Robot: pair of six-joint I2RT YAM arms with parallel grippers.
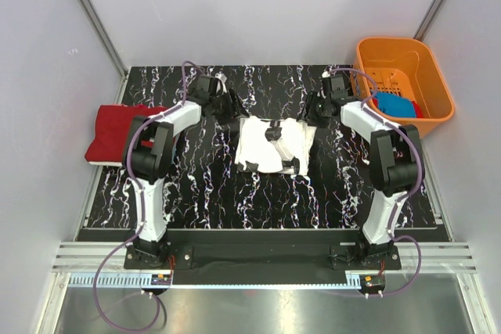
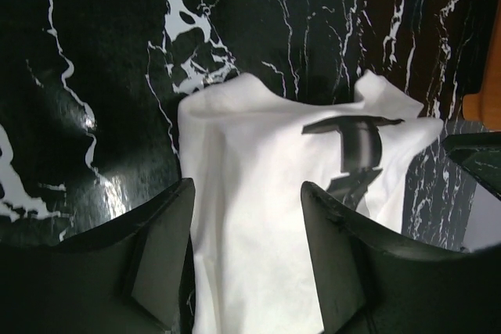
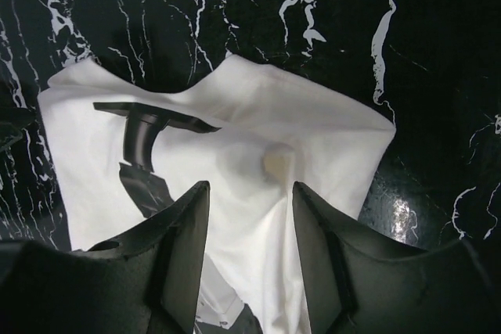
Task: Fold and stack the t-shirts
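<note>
Bare table lies free before the white t-shirt; the orange basket and red t-shirt flank its sides.

The white-shelled left arm and right arm have black joints, purple cables, and a matte black left claw and right claw.

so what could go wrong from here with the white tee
1. The white t-shirt lies under the open fingers of the left hand and the right hand. As they close on it, a finger could snag the cloth and pull the fold open.
2. The fold looks puffy and uneven, so it may stack crookedly.
3. The red t-shirt overhangs the left edge of the table. Stacking there might nudge it off.
</note>
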